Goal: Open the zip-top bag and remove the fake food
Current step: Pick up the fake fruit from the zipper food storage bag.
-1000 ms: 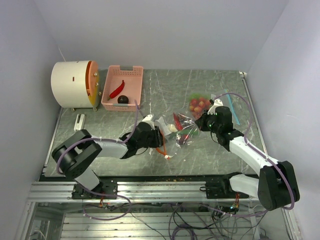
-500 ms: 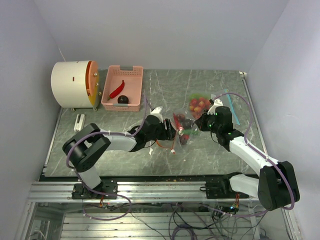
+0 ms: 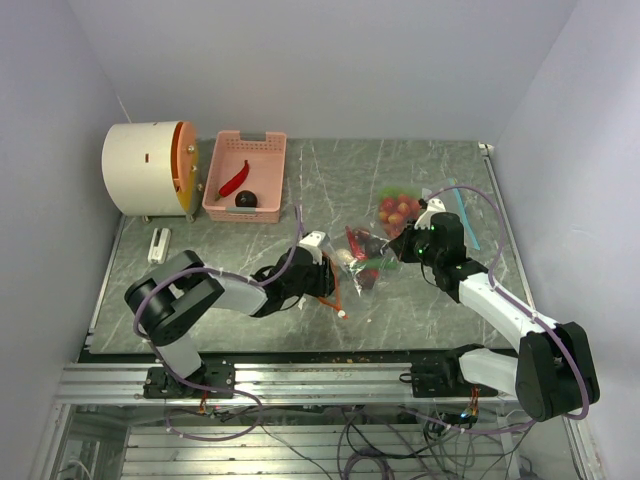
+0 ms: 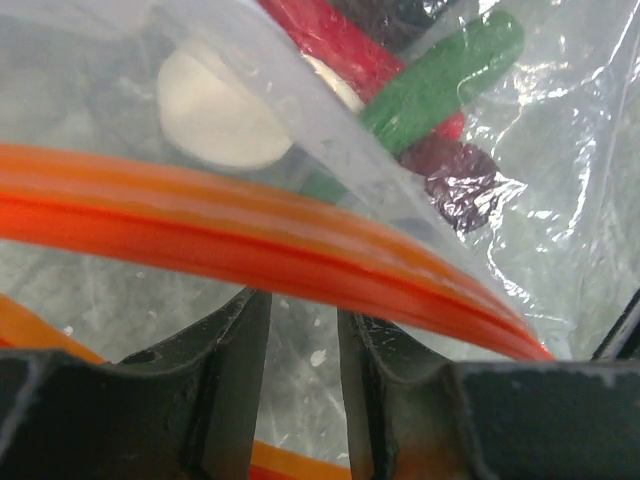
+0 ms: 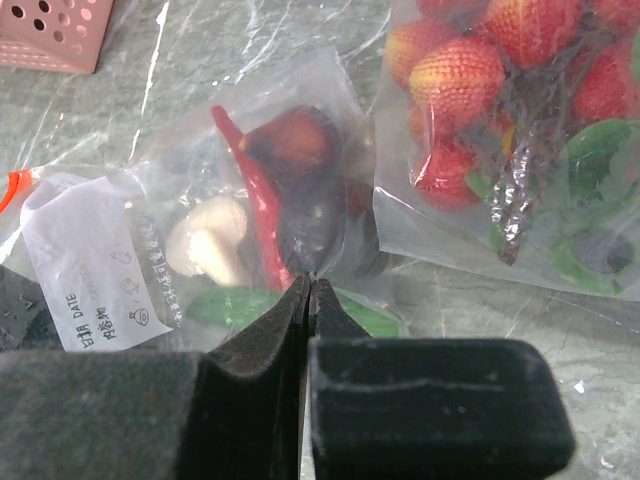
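**Left tool (image 4: 301,312) pulls back from the zip-top bag (image 3: 360,256); opening is under way.**
Its jaws stand narrowly apart just short of the orange zip strip (image 4: 250,235). The right tool (image 5: 308,286) is pinched on the bag's edge, with the fake food (image 5: 262,215) still inside, between both tools.

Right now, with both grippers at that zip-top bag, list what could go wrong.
1. The right gripper is shut on a thin fold of the zip-top bag; a hard pull may slip or tear it.
2. The orange zip strip crosses just past the tips of the left gripper, whose jaws stand narrowly apart; whether it is held is unclear, so it may slide free.
3. The strawberry bag lies right beside it and could be dragged along.
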